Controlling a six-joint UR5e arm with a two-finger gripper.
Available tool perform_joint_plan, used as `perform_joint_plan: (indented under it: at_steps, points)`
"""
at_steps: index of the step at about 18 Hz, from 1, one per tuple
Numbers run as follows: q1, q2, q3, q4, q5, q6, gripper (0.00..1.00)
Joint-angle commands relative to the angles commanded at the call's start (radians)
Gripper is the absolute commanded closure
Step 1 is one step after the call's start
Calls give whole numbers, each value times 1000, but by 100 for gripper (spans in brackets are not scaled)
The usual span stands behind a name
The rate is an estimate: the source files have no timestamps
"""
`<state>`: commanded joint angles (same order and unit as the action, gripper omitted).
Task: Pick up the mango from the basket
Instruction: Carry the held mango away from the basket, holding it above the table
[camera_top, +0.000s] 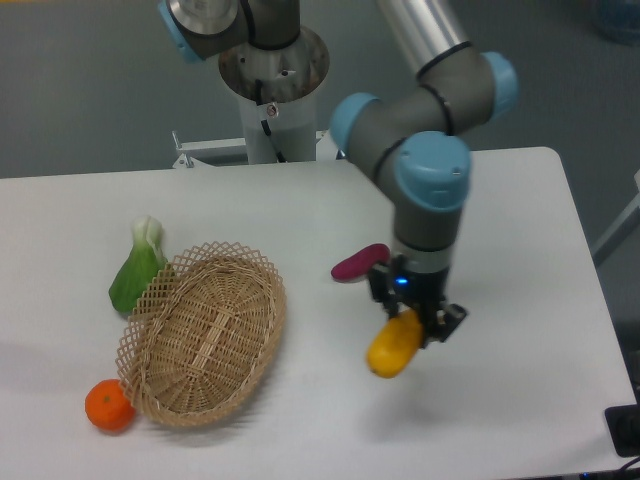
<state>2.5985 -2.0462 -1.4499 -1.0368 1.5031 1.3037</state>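
We see the gripper (417, 322) pointing down over the white table (520, 300), its fingers clamped narrow on the upper end of the mango (393, 345). The mango hangs tilted, lower end toward 7 o'clock, lifted clear of the table with a faint shadow under it. It is outside the basket (204, 333), well apart from it at the basket's 3 o'clock side. A small blue light glows on the gripper body just above the fruit.

We note the basket lies on the table left of centre, long axis running from about 1 o'clock to 7 o'clock, and we see nothing inside it but its weave. The orange (108, 405) sits just beside the basket rim at the basket's 8 o'clock, touching or nearly so; we cannot tell which. The green leafy vegetable (137, 268) lies at the basket's 11 o'clock, its lower edge at the rim. The purple vegetable (357, 262) lies on the table at the gripper's 10 o'clock, near it, partly behind the arm's wrist.

The arm (430, 170) comes in from 12 o'clock, grey with light blue joint caps, its base column (273, 80) behind the table's far edge. We read no brand, label or writing anywhere; a small mark on the base column is too small to make out.
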Motion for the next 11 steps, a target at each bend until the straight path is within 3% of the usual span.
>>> perform_joint_plan:
  at_steps: [4,8,11]
  points:
    - [61,-54,91,-58,17,37,73]
    - [81,-84,112,-65,26,100,73]
    - [86,-97,161,-127,39,126,73]
